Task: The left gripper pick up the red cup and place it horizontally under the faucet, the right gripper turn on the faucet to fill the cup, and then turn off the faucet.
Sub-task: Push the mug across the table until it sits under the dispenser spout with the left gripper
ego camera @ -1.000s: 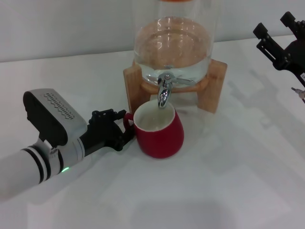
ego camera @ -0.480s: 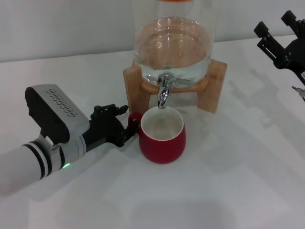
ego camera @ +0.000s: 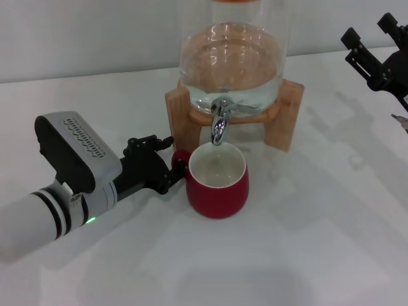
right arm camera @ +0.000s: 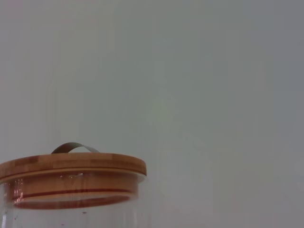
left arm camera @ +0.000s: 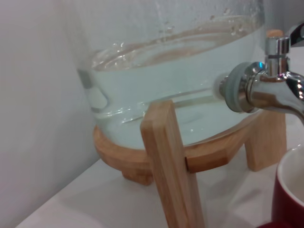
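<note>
The red cup [ego camera: 217,183] stood upright on the white bench [ego camera: 306,242], mouth directly below the faucet [ego camera: 218,122] spout, with its small loop handle turned toward my left gripper [ego camera: 160,167]. That gripper sat at the handle, claw fingers on either side of it; I judged it pinching the loop, though whether it bore firmly or only touched I could not tell. The cup looked like glazed ceramic: rigid, fairly heavy for its size, slick and liable to chip, and heavier once filled. The handle seemed the only narrow hold; the rounded body would likely slip from a claw. My right gripper [ego camera: 376,54] hung well apart at the far right, its slim fingers spread and empty, partly cut off by the frame edge. In the left wrist view only a sliver of cup rim showed beside the wooden stand [left arm camera: 171,161] and glass dispenser [left arm camera: 166,66]. The right wrist view showed just the dispenser's wooden lid [right arm camera: 71,166]. The lever's position was hard to make out.
</note>
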`<state>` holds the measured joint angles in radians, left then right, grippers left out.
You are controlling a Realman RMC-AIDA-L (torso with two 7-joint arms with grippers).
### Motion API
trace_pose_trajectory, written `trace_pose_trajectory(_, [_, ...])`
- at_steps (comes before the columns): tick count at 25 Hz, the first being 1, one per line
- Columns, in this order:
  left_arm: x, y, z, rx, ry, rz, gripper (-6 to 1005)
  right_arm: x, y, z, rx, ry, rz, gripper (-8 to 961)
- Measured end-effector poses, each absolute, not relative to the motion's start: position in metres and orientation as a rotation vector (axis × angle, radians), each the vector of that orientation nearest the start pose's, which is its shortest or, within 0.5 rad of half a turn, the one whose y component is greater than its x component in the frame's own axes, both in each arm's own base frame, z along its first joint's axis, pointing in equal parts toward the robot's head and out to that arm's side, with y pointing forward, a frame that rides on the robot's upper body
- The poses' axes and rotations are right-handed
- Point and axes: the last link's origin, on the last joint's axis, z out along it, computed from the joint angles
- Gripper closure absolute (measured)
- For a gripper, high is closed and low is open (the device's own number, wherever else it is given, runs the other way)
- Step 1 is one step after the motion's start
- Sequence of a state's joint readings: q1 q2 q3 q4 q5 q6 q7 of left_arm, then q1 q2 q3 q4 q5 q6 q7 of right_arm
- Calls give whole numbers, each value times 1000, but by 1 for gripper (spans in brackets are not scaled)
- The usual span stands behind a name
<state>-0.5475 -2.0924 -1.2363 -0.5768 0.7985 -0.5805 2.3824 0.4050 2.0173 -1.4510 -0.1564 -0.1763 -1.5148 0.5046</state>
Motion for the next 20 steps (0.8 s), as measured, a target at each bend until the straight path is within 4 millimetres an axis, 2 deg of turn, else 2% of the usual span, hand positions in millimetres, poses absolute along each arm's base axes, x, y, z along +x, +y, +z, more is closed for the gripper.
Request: trace_pose_trajectory(20, [-219,351,-126,-2511,-171,-330,521,302,321,42,-1671,348,1103,115])
